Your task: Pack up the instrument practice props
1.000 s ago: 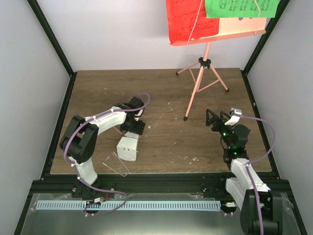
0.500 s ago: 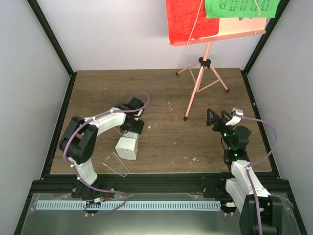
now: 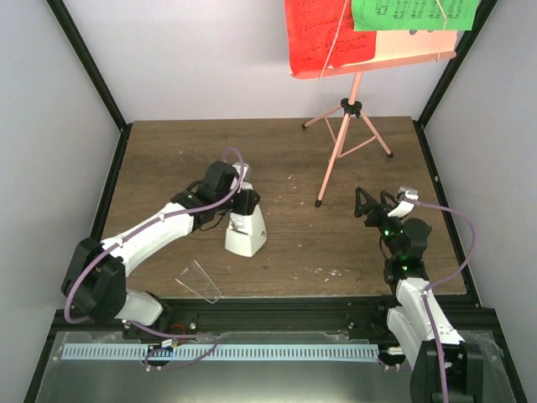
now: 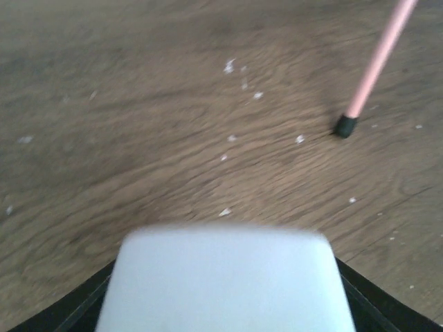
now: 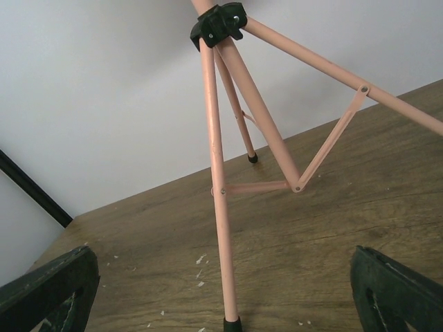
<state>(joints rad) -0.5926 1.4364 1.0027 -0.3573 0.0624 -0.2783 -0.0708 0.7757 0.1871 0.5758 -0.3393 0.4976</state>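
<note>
This is a robotics lab test cell: a wooden table (image 3: 285, 151) is walled on three sides by plain pale panels (image 3: 193, 59) set in black metal posts (image 3: 86, 59). Along the table's near edge runs a black rail (image 3: 285, 316) carrying the cabled left arm (image 3: 151, 233) and right arm (image 3: 419, 298), with a white slotted duct (image 3: 268, 353) just below that edge

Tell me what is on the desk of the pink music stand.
A red sheet-music page and a green page lie against it, crossed by thin pale cords. They hide most of the desk's face; their tops are out of frame.
</note>
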